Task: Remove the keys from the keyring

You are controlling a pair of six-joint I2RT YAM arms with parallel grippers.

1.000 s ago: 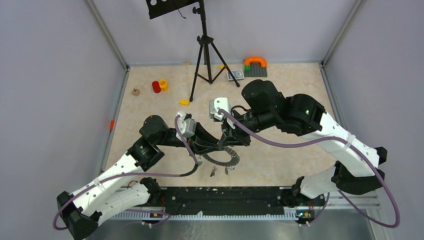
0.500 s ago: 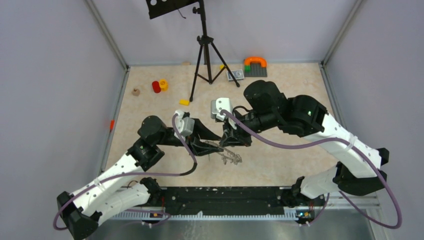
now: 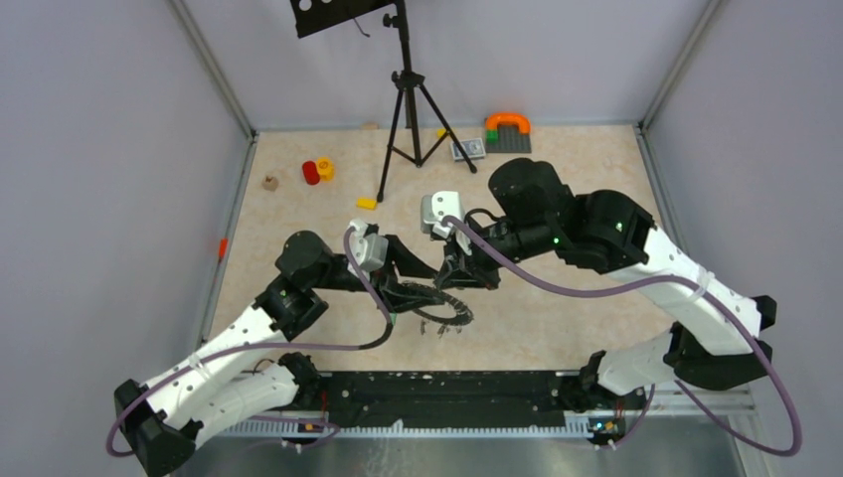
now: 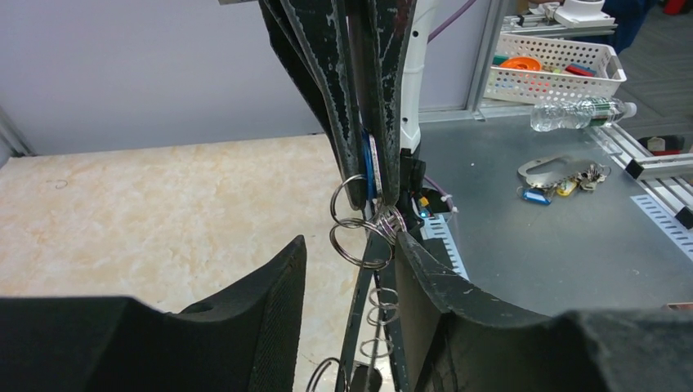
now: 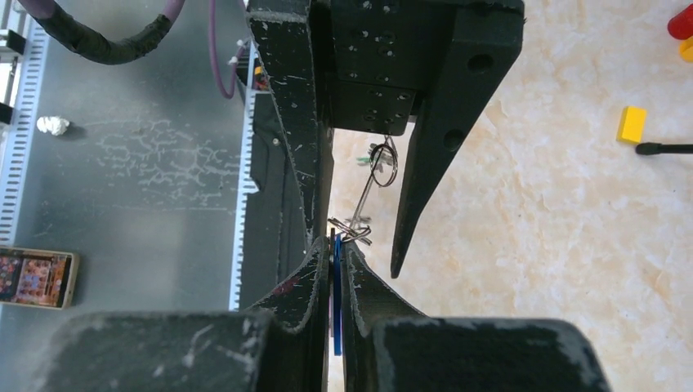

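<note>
Left gripper [image 3: 422, 283] has spread wider. From the top it stands half open, holding nothing. One keyring [image 3: 444, 304] hangs below the right gripper [image 3: 452, 278] by the desk's [image 3: 577, 169] near edge; keys [image 3: 437, 328] uncountable.

Left wrist: several wire loops [image 4: 351, 220] between its fingers [image 4: 278, 302].

Right wrist: jaws pinch one blue tag [image 5: 335, 286].

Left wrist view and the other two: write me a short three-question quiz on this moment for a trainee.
1. True or false: the left gripper is clamped shut on the small wire rings.
2. What colour is the tag pinched in the right gripper? A red, B blue, C green.
3. Fill in: at the far side of the table, the yellow block lies by the foot of the black ____.
Key: 1 false, its jaws stand apart; 2 B; 3 tripod.
</note>
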